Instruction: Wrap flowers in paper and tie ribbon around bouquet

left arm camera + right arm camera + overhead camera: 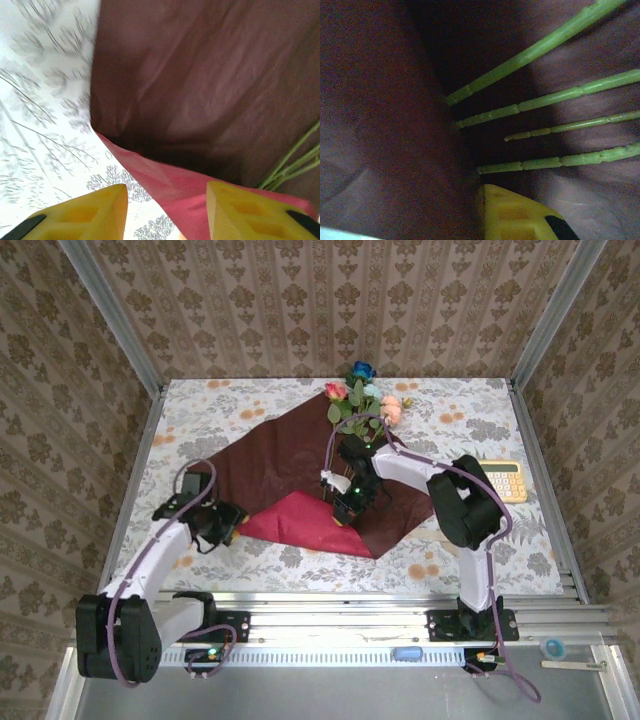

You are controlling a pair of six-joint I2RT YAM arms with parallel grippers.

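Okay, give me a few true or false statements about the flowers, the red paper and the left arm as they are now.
1. The artificial flowers with pink, red and blue heads have their heads past the far corner of the large dark red paper sheet. True.
2. The small yellow plastic calculator sits on the paper. False: it lies on the floral tablecloth, right of the paper and apart from it.
3. The paper's near part is folded over, showing a brighter red side. True.
4. The left gripper has its jaws clamped shut. False: they stand apart at the folded edge.
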